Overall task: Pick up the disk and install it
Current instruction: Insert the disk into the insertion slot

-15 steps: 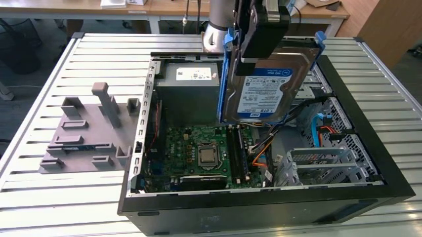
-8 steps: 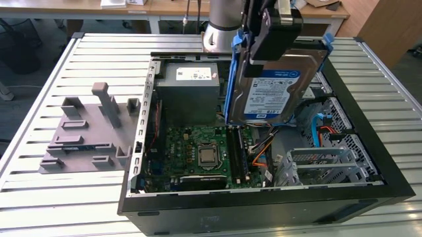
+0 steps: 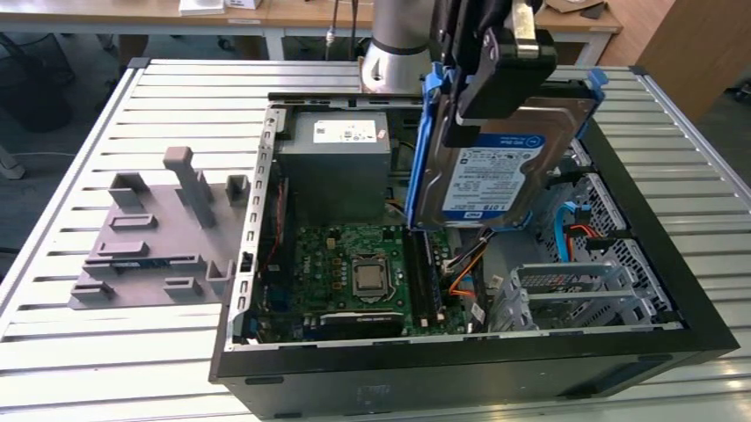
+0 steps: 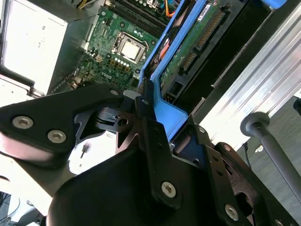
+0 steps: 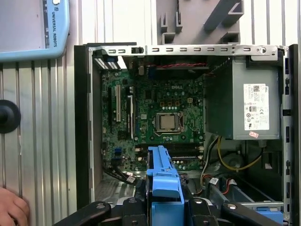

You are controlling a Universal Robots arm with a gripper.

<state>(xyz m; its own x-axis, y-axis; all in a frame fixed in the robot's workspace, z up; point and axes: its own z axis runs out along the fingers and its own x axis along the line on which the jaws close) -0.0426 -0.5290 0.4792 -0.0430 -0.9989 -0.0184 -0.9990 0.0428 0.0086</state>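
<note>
My gripper [image 3: 499,88] is shut on the disk [image 3: 505,167], a silver hard drive with a blue-and-white label in a blue plastic bracket. It hangs tilted, label toward the camera, above the open computer case [image 3: 470,356], over the right half of its interior in the exterior view. The second wrist view has the black fingers [image 4: 146,117] clamped on the blue bracket [image 4: 169,115], with the drive's green circuit board [image 4: 197,37] beyond. In the first wrist view the bracket's edge [image 5: 162,176] rises between the gripper's black links, with the motherboard [image 5: 160,117] below it.
Inside the case are a grey power supply box [image 3: 334,163], the motherboard [image 3: 364,272], orange and blue cables, and a grey metal drive cage [image 3: 575,294]. A grey plastic fixture [image 3: 158,233] lies on the slatted table. A person's hand [image 5: 11,207] rests beside the case.
</note>
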